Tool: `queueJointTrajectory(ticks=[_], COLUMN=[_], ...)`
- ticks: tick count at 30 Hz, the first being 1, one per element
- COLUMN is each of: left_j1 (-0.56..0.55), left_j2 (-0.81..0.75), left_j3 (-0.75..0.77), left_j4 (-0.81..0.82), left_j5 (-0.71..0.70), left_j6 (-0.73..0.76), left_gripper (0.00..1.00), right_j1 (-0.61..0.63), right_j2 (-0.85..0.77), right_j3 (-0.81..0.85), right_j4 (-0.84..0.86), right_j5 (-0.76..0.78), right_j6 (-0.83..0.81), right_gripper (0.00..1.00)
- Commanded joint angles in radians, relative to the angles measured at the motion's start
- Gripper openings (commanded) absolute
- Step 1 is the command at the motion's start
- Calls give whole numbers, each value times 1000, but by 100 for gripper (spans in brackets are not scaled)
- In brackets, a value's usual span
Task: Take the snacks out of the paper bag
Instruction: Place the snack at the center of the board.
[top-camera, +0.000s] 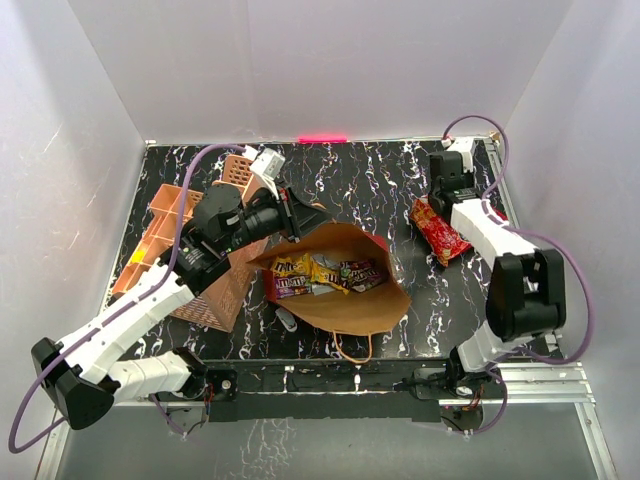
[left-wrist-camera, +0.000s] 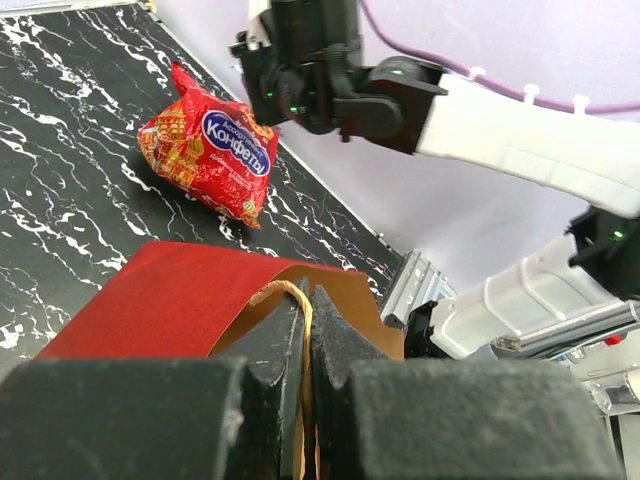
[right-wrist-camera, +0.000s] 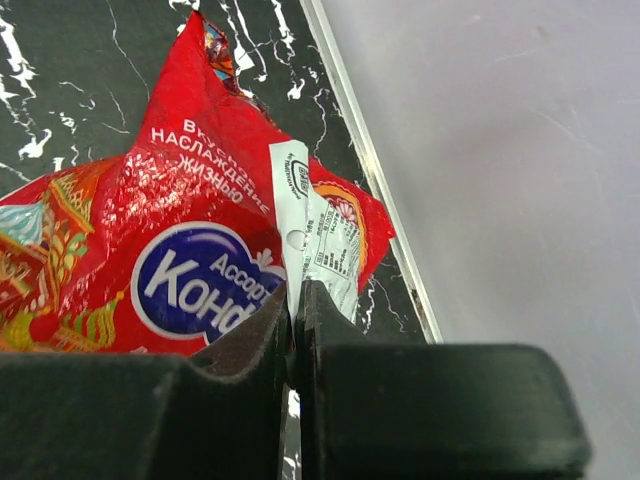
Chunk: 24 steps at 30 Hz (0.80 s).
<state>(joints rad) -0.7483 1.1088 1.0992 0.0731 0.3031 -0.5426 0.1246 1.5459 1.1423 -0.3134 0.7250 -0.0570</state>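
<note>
Two claws are pinching shut, one on each bag.
From above, the left claw (top-camera: 292, 218) is gripping the paper bag (top-camera: 350, 312) by its cord handle, candy packets (top-camera: 320, 275) lying inside. Its own view is showing the thin tan cord between the fingers (left-wrist-camera: 270, 350). The right claw (right-wrist-camera: 296, 300) is squeezing the flat seam of the red candy bag (right-wrist-camera: 150, 220), likely light and slippery, sitting by the edge of the table (right-wrist-camera: 60, 100).
</note>
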Motion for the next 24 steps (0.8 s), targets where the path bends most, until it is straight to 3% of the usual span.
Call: queueJointTrajectory(ticks=[1,5,9,14,19,21,24], left_j1=[-3,-3,-3,-3,-3,-3,-3], left_j2=[-47,-61,-59,-39,-27,-23,-21], left_j3=[11,0,1,-4,5,10,14], left_j4=[44,47,49,81,78,71,58], left_j5=[31,32,47,91,102,98,90], left_j6=[6,5,0,-27,-33,-32,-29], left_gripper=[0,0,0,0,0,0,0], right_j1=[-13,-14,-14,-14,-14,-14,-14], right_j2=[105,266,368,378,318,277,210], right_j3=[86,147,200,88,53,53,54], right_j4=[133,153,70,111,107,99,63], right_j5=[26,3,-114,-200,-181,-165,-149], right_j6=[-24,-21,92,170,162,145,128], right_gripper=[7,7,7,7,9,18,40])
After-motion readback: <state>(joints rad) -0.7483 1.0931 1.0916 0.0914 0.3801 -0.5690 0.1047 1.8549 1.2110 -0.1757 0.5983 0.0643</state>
